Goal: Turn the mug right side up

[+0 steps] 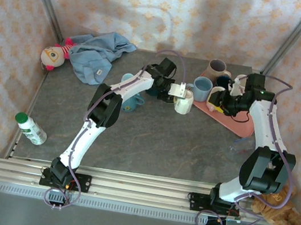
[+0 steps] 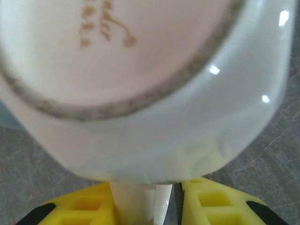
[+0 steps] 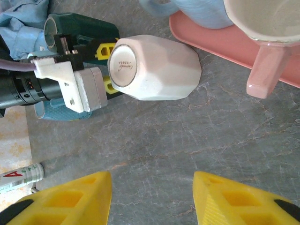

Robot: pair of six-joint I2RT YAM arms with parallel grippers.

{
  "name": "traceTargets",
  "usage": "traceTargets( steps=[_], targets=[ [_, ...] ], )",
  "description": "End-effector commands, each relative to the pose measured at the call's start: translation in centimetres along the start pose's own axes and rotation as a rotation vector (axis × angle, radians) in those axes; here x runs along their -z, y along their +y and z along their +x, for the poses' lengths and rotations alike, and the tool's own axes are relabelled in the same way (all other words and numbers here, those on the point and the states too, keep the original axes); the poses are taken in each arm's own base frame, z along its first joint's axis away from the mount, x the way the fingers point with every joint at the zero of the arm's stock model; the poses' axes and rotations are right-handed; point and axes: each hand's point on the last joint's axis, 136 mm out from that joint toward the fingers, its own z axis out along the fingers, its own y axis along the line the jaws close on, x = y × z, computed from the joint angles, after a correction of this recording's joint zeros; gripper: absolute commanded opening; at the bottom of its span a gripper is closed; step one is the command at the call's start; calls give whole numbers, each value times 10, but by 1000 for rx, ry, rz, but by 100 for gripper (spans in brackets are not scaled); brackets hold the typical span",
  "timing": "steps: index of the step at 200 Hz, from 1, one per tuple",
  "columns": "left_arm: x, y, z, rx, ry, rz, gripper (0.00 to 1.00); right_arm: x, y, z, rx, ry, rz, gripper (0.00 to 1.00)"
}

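I saw my left gripper (image 2: 149, 208) closing on the handle of the white china mug (image 3: 159, 65) beside the pink plastic tray (image 3: 220, 40); my right gripper (image 3: 152, 201) stood apart.

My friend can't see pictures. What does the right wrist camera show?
A white mug stands upside down on the grey table, beside the left arm's yellow fingers. A pink tray holding a pink mug sits upper right; the right arm's open fingers frame the bottom.

White mug (image 3: 159, 70) (gold script underneath), pink tray (image 3: 220, 44), grey veined table (image 3: 187, 140), floral wallpaper (image 1: 175, 1)
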Motion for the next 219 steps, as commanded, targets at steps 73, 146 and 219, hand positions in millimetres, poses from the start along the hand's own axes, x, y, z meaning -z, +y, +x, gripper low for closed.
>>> traceTargets(
  steps=[73, 146, 219],
  targets=[
    [13, -20, -31, 110, -49, 18, 10, 22, 2, 2, 6, -47, 12, 49],
    [51, -17, -63, 283, -187, -43, 0, 33, 8, 6, 20, -91, -12, 49],
    [144, -3, -98, 570, -459, -281, 0, 37, 28, 15, 53, -135, -132, 49]
  ],
)
